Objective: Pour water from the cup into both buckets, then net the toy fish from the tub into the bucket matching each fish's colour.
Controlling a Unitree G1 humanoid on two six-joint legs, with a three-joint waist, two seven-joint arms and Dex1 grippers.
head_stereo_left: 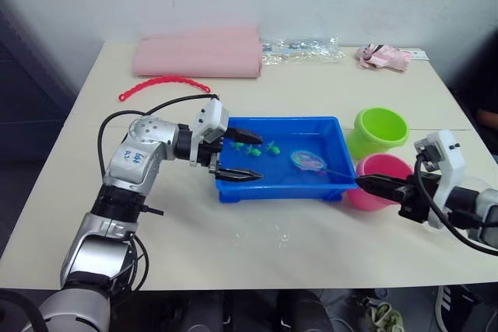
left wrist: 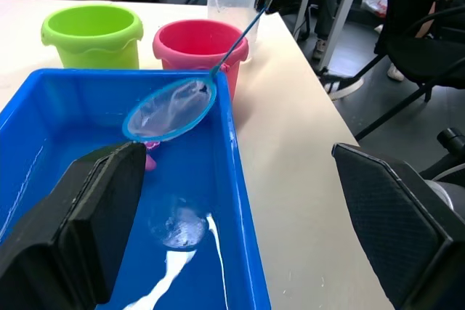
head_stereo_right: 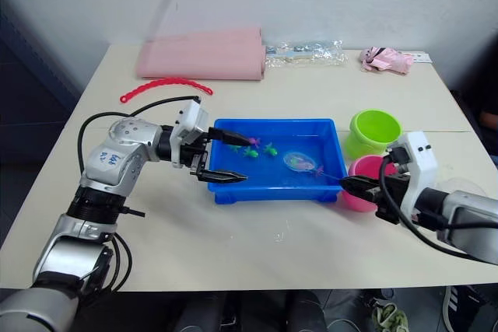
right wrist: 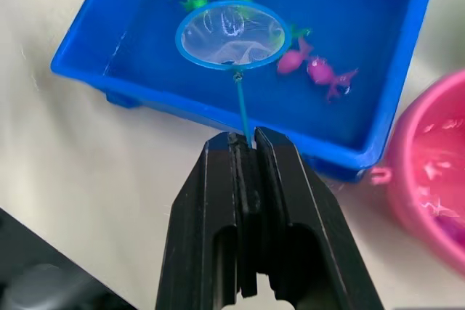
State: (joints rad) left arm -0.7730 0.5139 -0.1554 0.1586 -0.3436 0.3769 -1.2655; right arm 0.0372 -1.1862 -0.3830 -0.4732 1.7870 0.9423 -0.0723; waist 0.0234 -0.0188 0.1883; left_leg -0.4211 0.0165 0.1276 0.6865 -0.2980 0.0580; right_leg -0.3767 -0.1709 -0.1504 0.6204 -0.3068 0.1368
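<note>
The right gripper (right wrist: pixel 247 143) pinches the net (right wrist: pixel 231 34) by its handle, hoop over the tub (head_stereo_left: pixel 331 186). The left gripper (head_stereo_left: pixel 238 156) gapes, straddling the tub's corner. Two buckets (head_stereo_left: pixel 379 131) stand beside the tub. About seven toy fish (right wrist: pixel 320 72) show; others are unclear.

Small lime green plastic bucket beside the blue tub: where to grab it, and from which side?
Judgement: pinch the wavy rim of the lime green bucket, one finger inside, coming from above. It stands upright with its mouth open, and its body looks too wide to straddle. The bright blue tub and the pink bucket crowd its sides, so the right gripper is better placed.
</note>
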